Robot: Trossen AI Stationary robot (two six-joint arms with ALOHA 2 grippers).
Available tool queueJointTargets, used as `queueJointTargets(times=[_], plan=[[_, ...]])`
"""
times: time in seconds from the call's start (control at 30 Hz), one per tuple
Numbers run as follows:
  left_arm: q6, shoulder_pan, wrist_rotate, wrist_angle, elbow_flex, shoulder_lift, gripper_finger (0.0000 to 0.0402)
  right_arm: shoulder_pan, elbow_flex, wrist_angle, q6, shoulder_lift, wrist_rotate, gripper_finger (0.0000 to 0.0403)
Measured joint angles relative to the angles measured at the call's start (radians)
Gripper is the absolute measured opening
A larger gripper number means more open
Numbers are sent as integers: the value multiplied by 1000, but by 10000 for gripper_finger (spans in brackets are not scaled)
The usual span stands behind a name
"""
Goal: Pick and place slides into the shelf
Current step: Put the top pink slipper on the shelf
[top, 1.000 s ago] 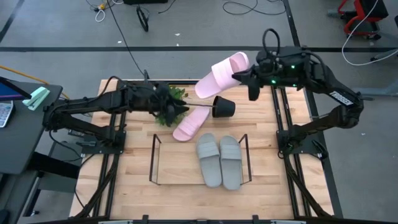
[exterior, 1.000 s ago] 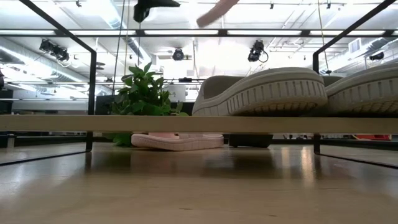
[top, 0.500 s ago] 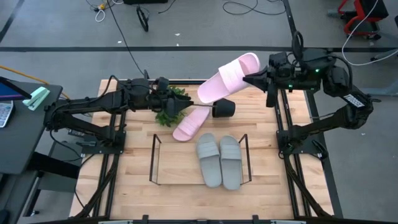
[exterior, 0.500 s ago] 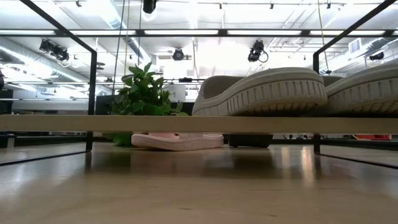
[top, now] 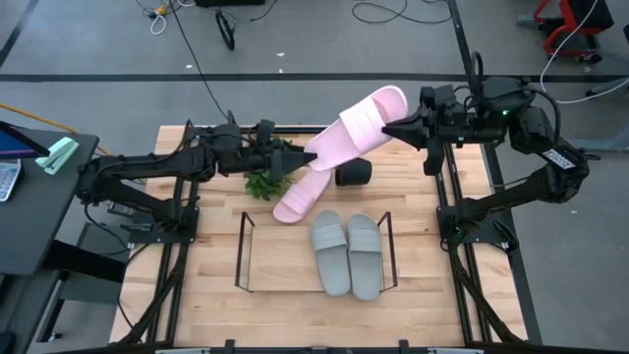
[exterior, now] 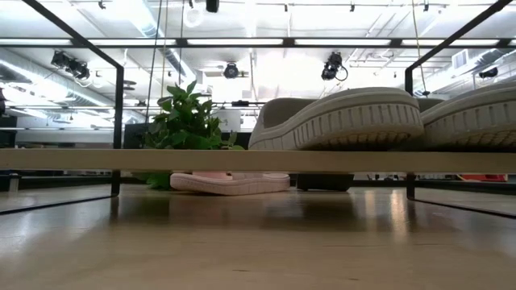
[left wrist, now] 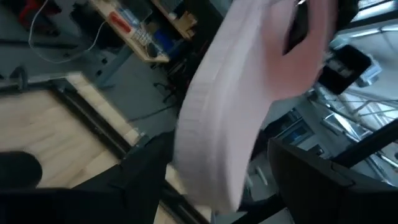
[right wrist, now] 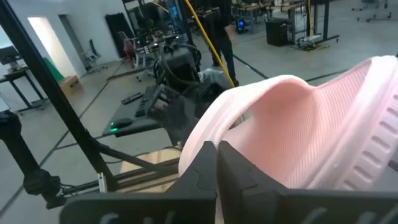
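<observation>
from above, the right gripper (top: 393, 129) holds a pink slide (top: 352, 128) up off the wooden surface (top: 216, 295) at the far side, clenched on its toe end, and the slide slants down toward the left gripper (top: 300, 157), which reaches in at its lower end. the left arm stretches flat across from the left side over the plant (top: 263, 175), the right arm folds in from the right edge with its wrist turned toward the middle. the low view shows none of that — only the second pink slide (exterior: 230, 182) flat on the surface beyond the shelf (exterior: 121, 157), and the two grey-green slides (exterior: 339, 119) resting on the shelf at its right half, soles toward the camera. the right wrist view looks straight into the held slide (right wrist: 298, 134): its fingers (right wrist: 214, 168) are closed on the strap edge, with the left arm dark just behind. the left wrist view has the ribbed sole edge (left wrist: 217, 124) upright between its two fingers (left wrist: 146, 174), which stand parted either side — whether they touch it, cannot tell. back in the high view, the black pot (top: 353, 175) lies tipped on its side just beyond the shelf, near the second pink slide.
</observation>
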Motion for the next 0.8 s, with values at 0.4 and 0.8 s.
queueJointTargets(times=[0.4,0.8], plan=[[11,-10,3,25,-2,53,230,0,0,9,-16,6,-3,0],[74,52,171,5,-2,45,70,0,0,-92,-33,-1,-16,65]])
